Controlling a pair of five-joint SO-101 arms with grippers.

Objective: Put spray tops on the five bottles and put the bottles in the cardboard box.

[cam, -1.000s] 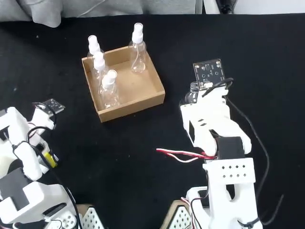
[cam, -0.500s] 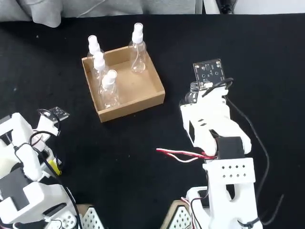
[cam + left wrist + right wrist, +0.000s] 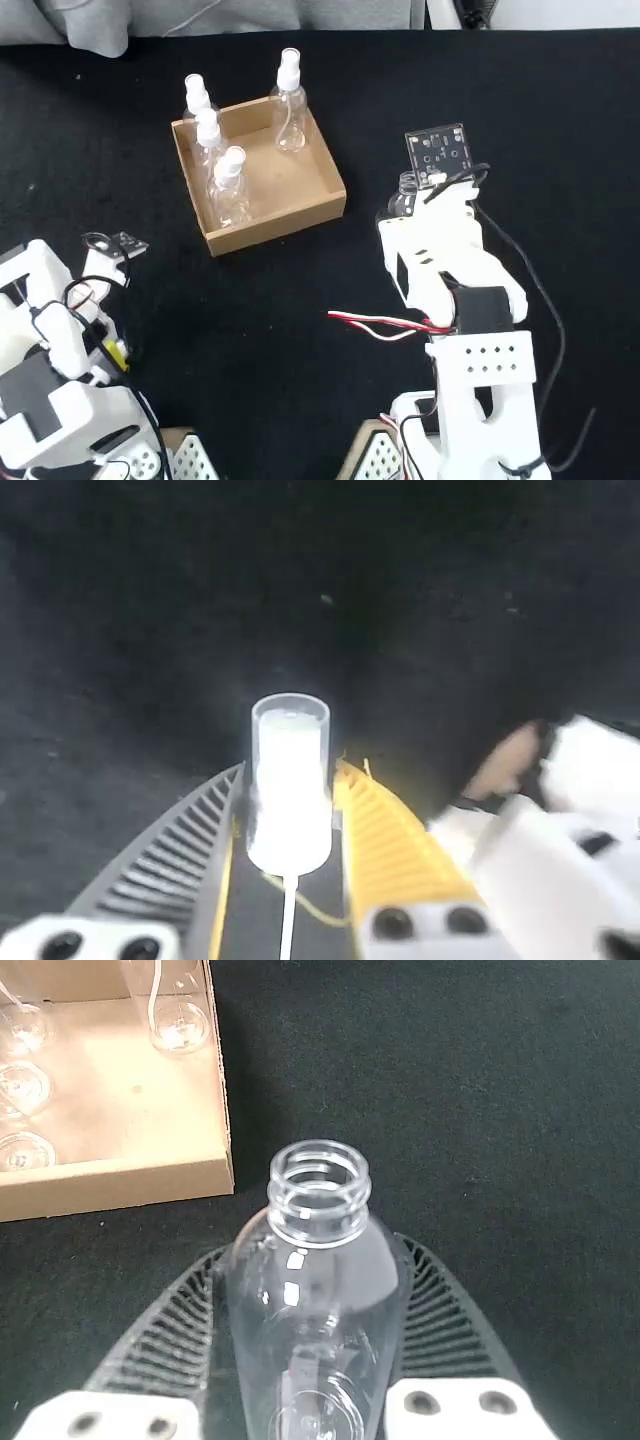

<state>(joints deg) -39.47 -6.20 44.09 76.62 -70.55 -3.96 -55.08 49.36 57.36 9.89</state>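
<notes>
We are working over a black table (image 3: 560,120), with our two white arms sitting at its near edge. Our right arm (image 3: 450,270) is reaching toward the middle of the table, and our left arm (image 3: 50,340) is staying low at the near left corner.

The cardboard box (image 3: 275,228) is sitting open on the far left of the table, well apart from both claws. It is carrying four capped bottles (image 3: 230,185), all standing upright with white spray tops on.

Our right gripper (image 3: 315,1255) is clamping the fifth bottle (image 3: 315,1290) by its clear body, fingers pressing on both sides. The threaded neck is showing bare, just beside the box's near right corner.

Our left gripper (image 3: 290,770) is pinching the last spray top (image 3: 290,790) between its grey and yellow fingers. The thin tube is trailing back between them.
</notes>
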